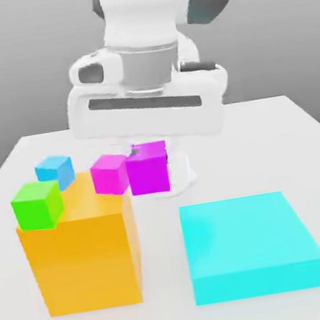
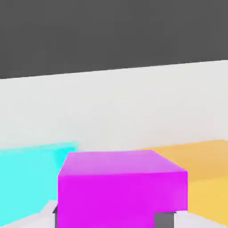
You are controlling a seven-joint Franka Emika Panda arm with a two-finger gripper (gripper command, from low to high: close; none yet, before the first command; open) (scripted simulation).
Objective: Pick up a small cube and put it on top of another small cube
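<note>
Small cube (image 1: 149,172), purple-magenta and glossy: it is held by the robot's gripper (image 1: 148,156), whose two fingers are closed on opposite sides of it, one on each side in the hand view. The cube sits nearly level in this grip, which should suit setting it down flat on another cube's top. It is toward the middle of the scene, in front of the white robot arm (image 1: 149,63), which reaches in from the far side. Just beside it, toward the exterior view's left, is a pinker magenta cube (image 1: 109,175) of like size, by the far right corner of a tall orange block (image 1: 88,261). A green cube (image 1: 38,208) appears at that block's near left corner, perhaps jutting past the edge, and a blue cube (image 1: 54,172) lies farther back on the same side; whether the pink and blue ones rest on the block or behind it, I cannot tell. The orange block is a solid support rather than a container, as is the low, flat cyan block (image 1: 247,233), near and to the exterior view's right, on the pale table (image 1: 262,139). The next move likely calls for centring the held cube over its partner without knocking the close neighbours.
</note>
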